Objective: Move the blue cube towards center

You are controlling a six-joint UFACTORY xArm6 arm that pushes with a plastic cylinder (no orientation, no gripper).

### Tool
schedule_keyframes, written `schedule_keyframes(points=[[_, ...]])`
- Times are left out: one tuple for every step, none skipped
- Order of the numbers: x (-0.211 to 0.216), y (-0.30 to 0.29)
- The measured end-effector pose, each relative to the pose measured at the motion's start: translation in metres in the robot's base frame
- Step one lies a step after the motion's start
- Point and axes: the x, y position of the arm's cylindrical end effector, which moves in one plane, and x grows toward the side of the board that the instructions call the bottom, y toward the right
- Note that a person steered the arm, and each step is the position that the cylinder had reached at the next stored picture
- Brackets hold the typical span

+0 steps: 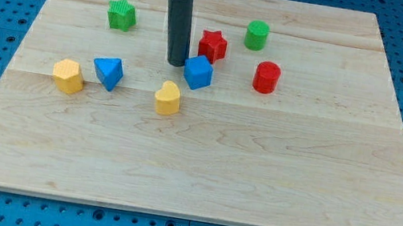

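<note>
The blue cube [198,72] sits on the wooden board [200,170], a little above the board's middle. My tip [176,63] rests on the board just to the cube's left, very close to it or touching it. The rod rises straight up to the view's top edge. A red star [212,45] stands just above the cube, slightly to its right.
A yellow heart [167,98] lies below-left of the cube. A blue triangular block [109,72] and a yellow hexagonal block [68,76] are at the left. A green star [121,14], a green cylinder [257,35] and a red cylinder [266,77] are also on the board.
</note>
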Motion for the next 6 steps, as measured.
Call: schedule_keyframes(points=[[-0.007, 0.019], [-0.005, 0.043], [0.008, 0.05], [0.033, 0.024], [0.034, 0.043], [0.034, 0.114]])
